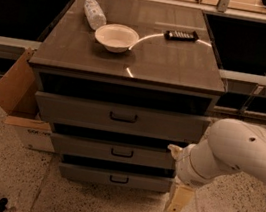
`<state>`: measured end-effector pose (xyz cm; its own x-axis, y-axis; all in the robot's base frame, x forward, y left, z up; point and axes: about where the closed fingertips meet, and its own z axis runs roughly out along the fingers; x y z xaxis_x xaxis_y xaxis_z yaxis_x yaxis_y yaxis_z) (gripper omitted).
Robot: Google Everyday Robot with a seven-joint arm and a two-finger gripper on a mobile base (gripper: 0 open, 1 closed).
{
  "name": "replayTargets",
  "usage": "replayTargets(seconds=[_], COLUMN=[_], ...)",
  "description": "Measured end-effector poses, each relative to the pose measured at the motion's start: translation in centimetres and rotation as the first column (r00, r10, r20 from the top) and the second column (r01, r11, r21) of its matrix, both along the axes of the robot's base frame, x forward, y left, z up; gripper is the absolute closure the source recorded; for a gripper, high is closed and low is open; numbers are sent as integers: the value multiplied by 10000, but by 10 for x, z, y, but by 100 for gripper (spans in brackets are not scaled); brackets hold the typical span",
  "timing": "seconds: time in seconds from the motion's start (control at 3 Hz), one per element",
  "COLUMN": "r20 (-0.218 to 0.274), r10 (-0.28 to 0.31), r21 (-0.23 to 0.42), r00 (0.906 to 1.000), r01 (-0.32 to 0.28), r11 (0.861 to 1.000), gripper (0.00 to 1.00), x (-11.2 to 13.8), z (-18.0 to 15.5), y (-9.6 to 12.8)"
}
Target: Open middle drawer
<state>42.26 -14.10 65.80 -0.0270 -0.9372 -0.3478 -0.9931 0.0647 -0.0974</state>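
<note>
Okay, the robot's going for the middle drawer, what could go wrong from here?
1. The gripper hangs low beside the right front corner of the cabinet. It is level with the bottom drawer, not with the handle of the middle drawer, so it might catch the wrong look-alike handle.
2. The bulky arm sits close to the drawer fronts and could bump them swinging in.
3. A hard tug might shake the bowl and the bottle lying on top.
</note>
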Motion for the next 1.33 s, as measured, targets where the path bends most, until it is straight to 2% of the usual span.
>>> replayTargets(seconds=[0.33, 0.67, 1.0, 1.33], r20=[440, 429, 429, 461], r10=[770, 1250, 1250, 1203], r21=[-483, -477, -477, -647], r00=[9961, 9912, 9912, 9917], r01=[-749, -1229, -1229, -1172], r11=[9960, 9913, 9913, 9910], gripper=[0, 0, 0, 0], x=[20, 34, 34, 44], z=[-51, -100, -100, -120], y=[8, 14, 14, 14])
